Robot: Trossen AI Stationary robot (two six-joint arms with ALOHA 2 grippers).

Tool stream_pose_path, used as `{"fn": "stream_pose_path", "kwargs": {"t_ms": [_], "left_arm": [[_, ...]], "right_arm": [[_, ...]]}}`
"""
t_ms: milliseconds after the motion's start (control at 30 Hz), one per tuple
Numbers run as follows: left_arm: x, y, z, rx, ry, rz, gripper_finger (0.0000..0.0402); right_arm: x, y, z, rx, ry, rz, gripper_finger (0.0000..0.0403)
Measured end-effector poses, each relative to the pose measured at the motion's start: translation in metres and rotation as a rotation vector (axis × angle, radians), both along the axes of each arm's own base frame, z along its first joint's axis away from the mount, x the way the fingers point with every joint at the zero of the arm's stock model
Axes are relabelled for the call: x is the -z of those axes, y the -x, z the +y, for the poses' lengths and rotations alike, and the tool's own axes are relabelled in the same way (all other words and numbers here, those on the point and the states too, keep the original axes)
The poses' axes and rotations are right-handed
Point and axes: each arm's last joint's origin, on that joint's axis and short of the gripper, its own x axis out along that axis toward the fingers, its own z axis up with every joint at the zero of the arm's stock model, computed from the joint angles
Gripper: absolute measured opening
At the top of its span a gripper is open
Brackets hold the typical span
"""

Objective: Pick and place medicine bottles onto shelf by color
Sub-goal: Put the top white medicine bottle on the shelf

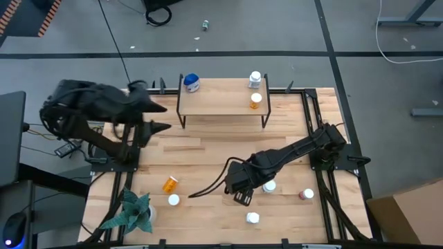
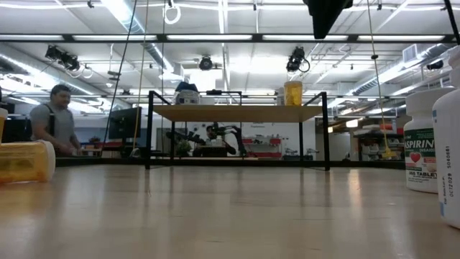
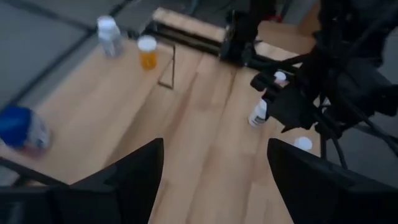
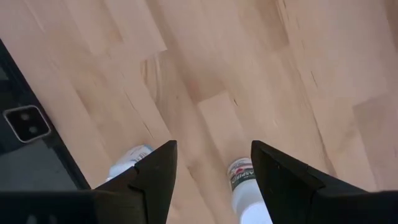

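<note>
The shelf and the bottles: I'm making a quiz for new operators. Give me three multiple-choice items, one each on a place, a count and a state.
1. Where is the blue-lidded bottle?
A on the shelf
B under the shelf
C off the table

2. How many bottles stand on the shelf?
A one
B three
C five

3. How is the orange bottle near the plant?
A upright
B lying on its side
C held in fingers

Answers:
1. A, it sits at the shelf's left end in the high view.
2. B, the blue-lidded bottle, a white bottle and a small orange-bodied bottle.
3. B, it lies flat on the tabletop, untouched.
</note>
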Motion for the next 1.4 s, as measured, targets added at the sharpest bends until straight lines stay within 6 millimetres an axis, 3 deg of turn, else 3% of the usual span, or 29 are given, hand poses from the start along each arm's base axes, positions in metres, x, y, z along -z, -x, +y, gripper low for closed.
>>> {"fn": "stream_pose_path", "kwargs": {"t_ms": [167, 267, 433, 633, 800, 933, 1033, 1233, 1400], "left_arm": [[-0.008, 0.022, -0.005, 0.093, -0.057, -0.068, 0.029], [-0.001, 0.031, -0.009, 0.141, -0.068, -0.113, 0.029], [0.036, 0.041, -0.008, 0.15, -0.046, -0.19, 0.029], [0.079, 0.055, -0.004, 0.107, 0.102, -0.38, 0.029], [0.097, 0.064, -0.002, 0.086, 0.236, -0.434, 0.029], [0.102, 0.062, -0.005, 0.098, 0.243, -0.424, 0.029], [0.102, 0.055, -0.007, 0.09, 0.243, -0.43, 0.029], [0.106, 0.037, -0.013, 0.076, 0.217, -0.4, 0.029], [0.11, 0.023, -0.018, 0.043, 0.199, -0.371, 0.029]], "right_arm": [[-0.002, -0.009, -0.008, 0.05, -0.075, -0.034, 0.0214], [-0.007, -0.017, -0.015, 0.091, -0.164, -0.089, 0.0214], [-0.027, -0.008, -0.03, 0.175, -0.14, -0.144, 0.0214], [-0.017, 0.005, -0.025, 0.182, -0.071, -0.027, 0.0214], [0.007, 0.018, -0.006, 0.171, -0.099, 0.093, 0.0214], [0.025, 0.038, 0.007, 0.17, -0.123, 0.146, 0.0214], [0.021, 0.057, 0.008, 0.216, -0.161, 0.07, 0.0214], [0.012, 0.106, -0.011, 0.332, -0.111, -0.019, 0.0214], [0.027, 0.133, -0.018, 0.339, -0.147, -0.015, 0.0239]]}}
